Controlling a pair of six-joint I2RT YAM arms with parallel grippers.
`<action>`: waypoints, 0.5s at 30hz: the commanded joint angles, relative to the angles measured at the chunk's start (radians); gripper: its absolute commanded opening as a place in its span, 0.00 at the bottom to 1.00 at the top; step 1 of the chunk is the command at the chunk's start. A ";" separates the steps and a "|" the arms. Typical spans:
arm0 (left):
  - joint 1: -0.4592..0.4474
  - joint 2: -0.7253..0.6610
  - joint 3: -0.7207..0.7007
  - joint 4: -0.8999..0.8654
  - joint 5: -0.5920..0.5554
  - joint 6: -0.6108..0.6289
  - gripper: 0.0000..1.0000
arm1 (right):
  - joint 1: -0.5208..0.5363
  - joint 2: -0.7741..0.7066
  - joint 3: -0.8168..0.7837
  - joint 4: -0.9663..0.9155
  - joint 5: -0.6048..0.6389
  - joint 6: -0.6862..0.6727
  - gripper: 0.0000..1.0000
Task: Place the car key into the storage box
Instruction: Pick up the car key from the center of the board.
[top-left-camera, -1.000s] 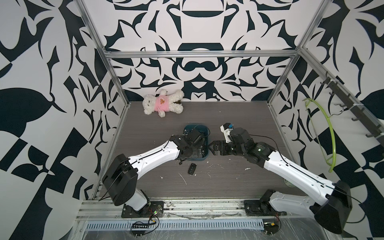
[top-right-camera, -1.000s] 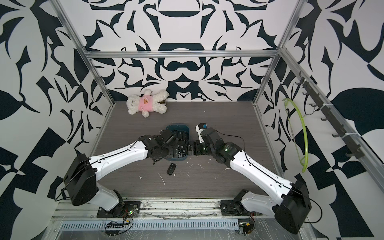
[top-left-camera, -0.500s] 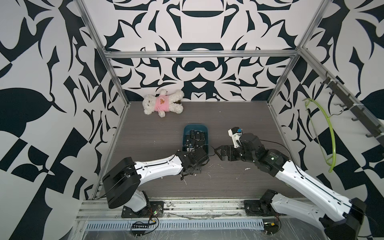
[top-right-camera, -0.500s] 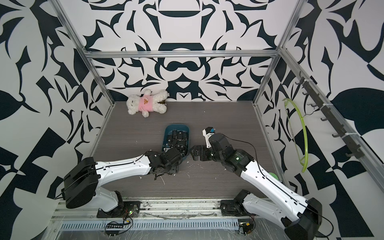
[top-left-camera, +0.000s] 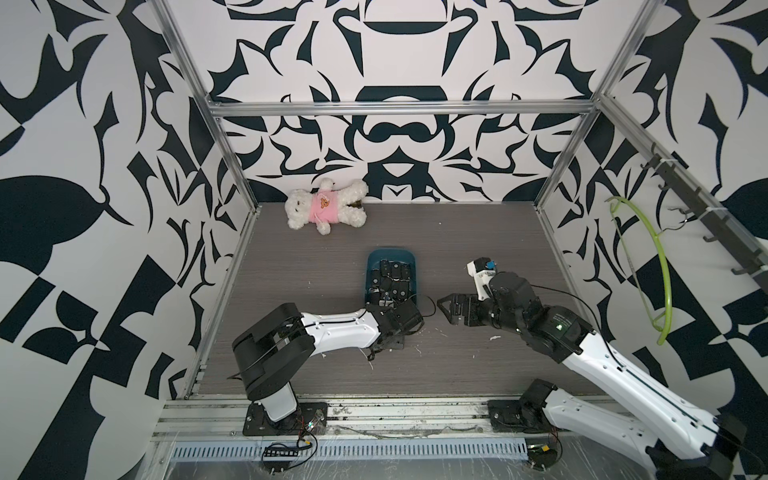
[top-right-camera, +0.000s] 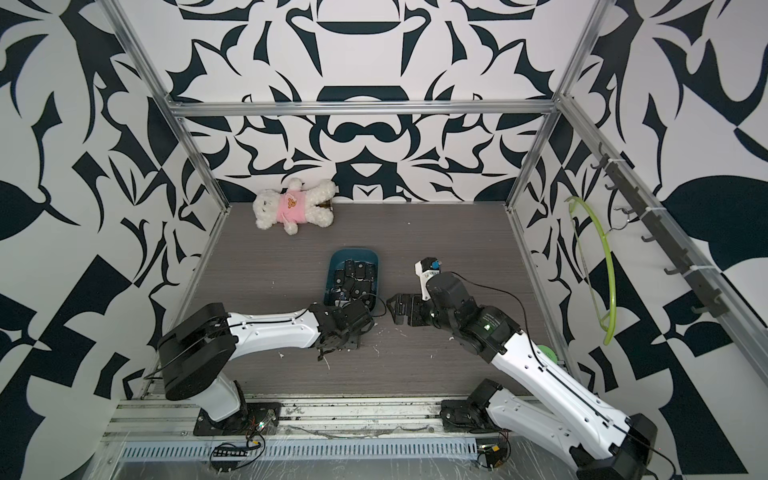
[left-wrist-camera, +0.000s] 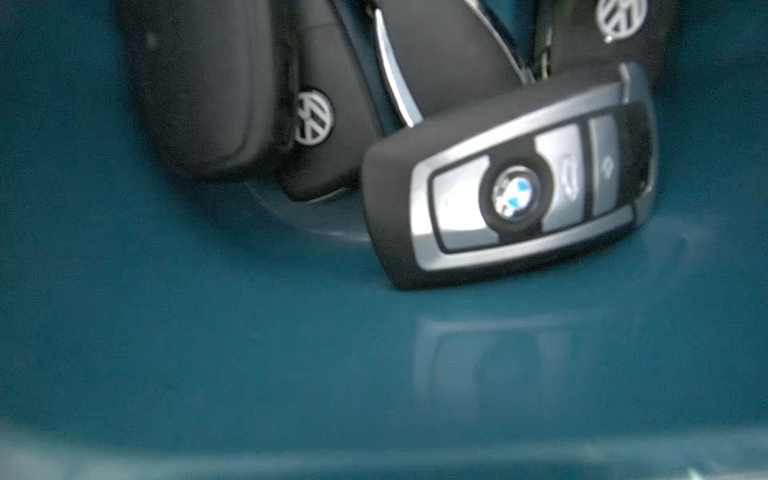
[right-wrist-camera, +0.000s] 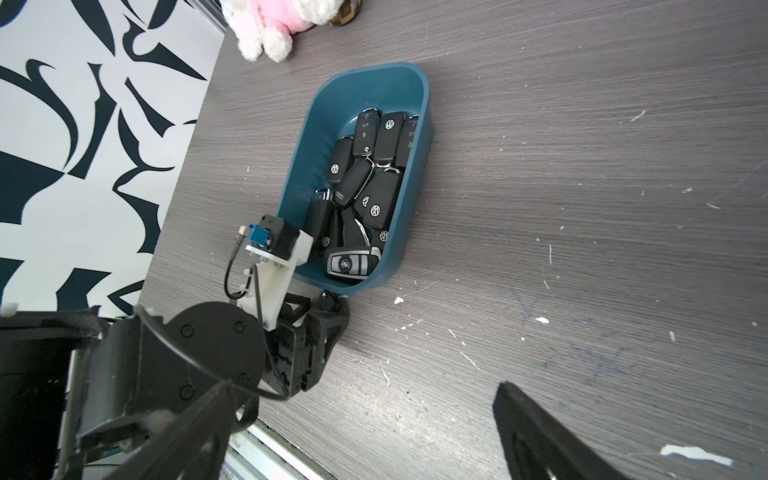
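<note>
Right wrist view: left hand (right-wrist-camera: 332, 306) just outside storage box (right-wrist-camera: 409, 195), car key hidden.

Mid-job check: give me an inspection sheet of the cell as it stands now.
Surface: grey wood-grain table, scuffed, white flecks scattered.
Job's things: storage box upright mid-table, holding black car keys, a silver-faced key at its near end; no loose key seen.
Clutter: plush bear by the back wall.
Grippers: left gripper points down at the table by the box's near end, jaws and whatever lies under them hidden; right gripper empty, jaws wide open.
Cables: black cable looped at the left wrist camera; no snag seen.
Surroundings: patterned walls, metal frame, green hanger on the right wall's hook rail.
</note>
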 joint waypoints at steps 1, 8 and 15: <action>-0.003 0.029 -0.010 0.016 0.005 0.004 0.59 | 0.000 -0.009 0.001 0.008 0.021 0.009 1.00; -0.022 0.026 -0.014 0.001 0.008 -0.020 0.38 | 0.000 0.003 0.002 0.014 0.025 0.007 1.00; -0.042 -0.016 0.029 -0.102 -0.010 -0.048 0.35 | 0.000 0.036 0.006 0.035 0.022 0.004 1.00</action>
